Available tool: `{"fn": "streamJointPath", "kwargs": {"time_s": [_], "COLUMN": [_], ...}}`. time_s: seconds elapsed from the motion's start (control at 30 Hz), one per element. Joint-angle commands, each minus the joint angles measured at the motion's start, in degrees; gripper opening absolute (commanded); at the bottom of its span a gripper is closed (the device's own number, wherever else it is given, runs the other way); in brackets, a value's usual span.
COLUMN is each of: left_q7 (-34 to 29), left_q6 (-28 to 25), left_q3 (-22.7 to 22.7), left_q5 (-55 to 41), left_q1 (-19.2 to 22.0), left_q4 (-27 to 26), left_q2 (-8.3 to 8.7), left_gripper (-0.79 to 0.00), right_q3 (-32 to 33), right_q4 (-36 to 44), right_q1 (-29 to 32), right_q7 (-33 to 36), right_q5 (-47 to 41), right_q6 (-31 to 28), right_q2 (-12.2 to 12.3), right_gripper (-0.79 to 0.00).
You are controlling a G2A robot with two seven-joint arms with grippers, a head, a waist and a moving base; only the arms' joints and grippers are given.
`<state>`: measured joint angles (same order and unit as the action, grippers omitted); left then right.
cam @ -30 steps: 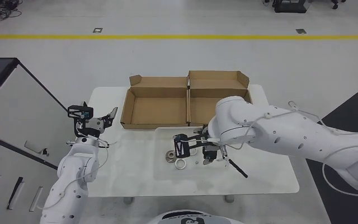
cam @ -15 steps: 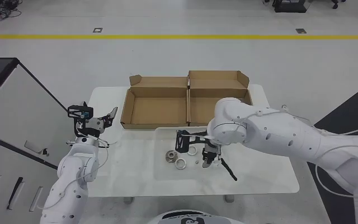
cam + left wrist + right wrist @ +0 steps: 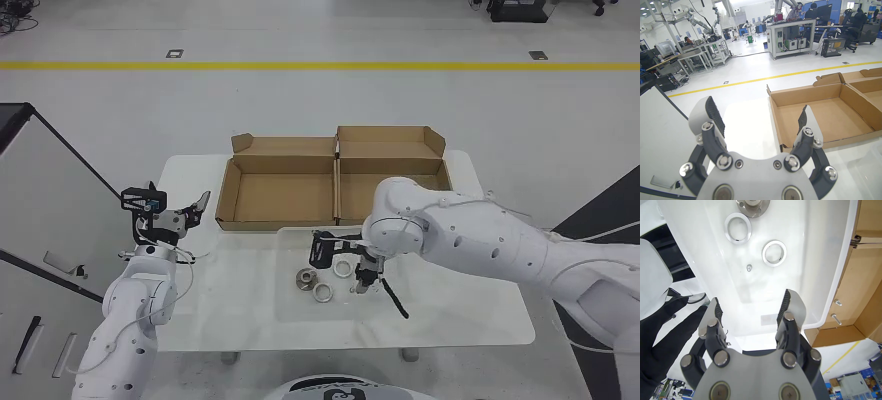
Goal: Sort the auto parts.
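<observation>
right tool: jaws spread wide with nothing between them; it hangs over the white tray on the bench.
nearest part: a small stud stands alone on the tray floor, just ahead of the open jaws and roughly on their centre line.
near ring: lies flat just past the stud, toward the box side, not touching it.
far ring: lies flat farther out, apart from the near ring.
flanged hub: farthest from the tool, just beside the far ring.
cardboard box: sits against the tray rim; a short bolt and a long bolt lie near its corner, so by my reading the fasteners go there.
step in hand (judged): lining up to pick the next part, most likely the stud.
doing it well: come straight down with the stud centred between the pads, keep both pads clear of the near ring, and close low on its body, since a piece this small could tip or skid on the smooth tray. lift clear of the rim before swinging to the box.
left tool: wide open and empty, held up by the bench's left edge near the left box, well apart from the parts.
</observation>
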<state>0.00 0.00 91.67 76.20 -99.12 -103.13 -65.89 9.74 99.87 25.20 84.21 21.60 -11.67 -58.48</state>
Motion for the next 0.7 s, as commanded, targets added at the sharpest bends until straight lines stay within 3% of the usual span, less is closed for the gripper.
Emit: {"fn": "streamJointPath", "kwargs": {"time_s": [0.0,0.67], "left_q7": [0.0,0.0], "left_q6": [0.0,0.0], "left_q3": [0.0,0.0], "left_q5": [0.0,0.0], "left_q1": [0.0,0.0], "left_q4": [0.0,0.0], "left_q2": [0.0,0.0], "left_gripper": [0.0,0.0], "right_q3": [0.0,0.0], "right_q4": [-0.9,-9.5], "right_q1": [0.5,5.5], "right_q7": [0.0,0.6], "right_q5": [0.2,1.6], "right_q6": [-0.2,-4.6], "right_q2": [-0.4,-5.9], "right_gripper": [-0.406,-0.443]}}
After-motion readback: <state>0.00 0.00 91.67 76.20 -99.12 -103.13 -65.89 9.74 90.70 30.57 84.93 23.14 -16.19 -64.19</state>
